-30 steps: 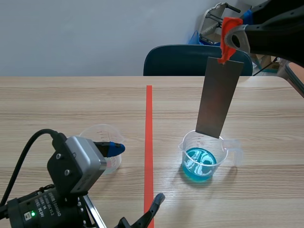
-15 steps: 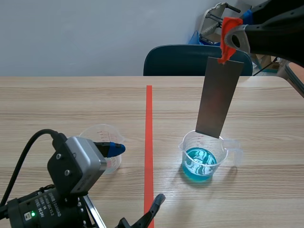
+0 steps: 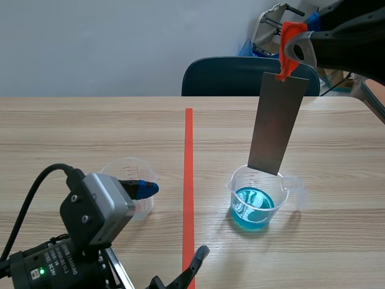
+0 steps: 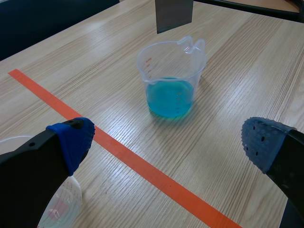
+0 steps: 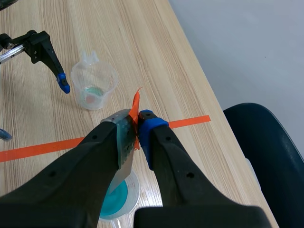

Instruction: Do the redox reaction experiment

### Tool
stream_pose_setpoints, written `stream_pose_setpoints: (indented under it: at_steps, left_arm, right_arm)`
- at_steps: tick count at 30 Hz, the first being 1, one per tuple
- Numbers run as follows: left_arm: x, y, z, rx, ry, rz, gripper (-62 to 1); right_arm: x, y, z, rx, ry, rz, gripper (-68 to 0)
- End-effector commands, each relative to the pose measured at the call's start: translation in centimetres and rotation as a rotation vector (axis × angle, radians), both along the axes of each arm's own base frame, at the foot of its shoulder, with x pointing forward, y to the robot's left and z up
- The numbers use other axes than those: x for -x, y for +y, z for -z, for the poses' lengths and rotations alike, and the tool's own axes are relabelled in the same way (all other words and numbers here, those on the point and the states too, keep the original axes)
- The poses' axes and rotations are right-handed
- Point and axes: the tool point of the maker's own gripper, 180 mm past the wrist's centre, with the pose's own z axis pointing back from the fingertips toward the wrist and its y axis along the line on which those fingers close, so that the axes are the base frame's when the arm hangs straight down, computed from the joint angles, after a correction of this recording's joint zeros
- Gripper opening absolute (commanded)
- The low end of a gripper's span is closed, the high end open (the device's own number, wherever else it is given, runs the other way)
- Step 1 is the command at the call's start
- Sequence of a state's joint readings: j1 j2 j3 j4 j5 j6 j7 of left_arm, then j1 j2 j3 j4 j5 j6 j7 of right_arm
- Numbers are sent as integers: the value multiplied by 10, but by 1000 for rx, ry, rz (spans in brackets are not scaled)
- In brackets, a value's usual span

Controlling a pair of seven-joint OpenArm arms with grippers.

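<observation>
A grey metal strip (image 3: 278, 123) with an orange tag at its top hangs upright, and my right gripper (image 3: 293, 51) is shut on that top end. The strip's lower edge is just above the far rim of a clear beaker (image 3: 255, 198) holding blue liquid, clear of the liquid. In the right wrist view the strip (image 5: 124, 152) runs down from my fingers toward the blue beaker (image 5: 116, 199). My left gripper (image 4: 166, 142) is open low over the table, with the blue beaker (image 4: 171, 78) ahead of it. An empty clear beaker (image 3: 123, 168) stands beside its left finger.
An orange-red tape line (image 3: 188, 180) runs down the middle of the wooden table, between the two beakers. A dark blue chair (image 3: 240, 75) stands behind the table's far edge. Bare wood lies around both beakers.
</observation>
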State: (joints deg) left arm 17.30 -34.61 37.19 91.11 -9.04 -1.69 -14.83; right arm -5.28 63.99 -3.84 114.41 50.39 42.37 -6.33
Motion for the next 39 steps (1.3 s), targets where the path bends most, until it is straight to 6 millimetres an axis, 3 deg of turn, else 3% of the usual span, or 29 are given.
stream_pose_setpoints:
  at_steps: [1, 7, 12, 19, 32, 39]
  left_arm:
    - [-1, -3, -7, 27, -13, -1, 14]
    - [0, -4, -7, 29, -8, 4, 5]
    - [-2, -8, -10, 47, -11, -2, -273]
    - [-19, -21, -17, 79, -23, -32, -582]
    - [-47, -49, 10, 67, 0, -16, -584]
    - [-60, -66, -2, 115, -25, -19, -584]
  right_arm:
    - [-1, 1, -11, -10, -33, -13, -667]
    - [-1, 1, -11, -10, -33, -13, -667]
    - [-1, 1, -11, -10, -33, -13, -667]
    - [-1, 1, -11, -10, -33, -13, -667]
    - [-1, 1, -11, -10, -33, -13, -667]
    - [-1, 1, -11, -10, -33, -13, -667]
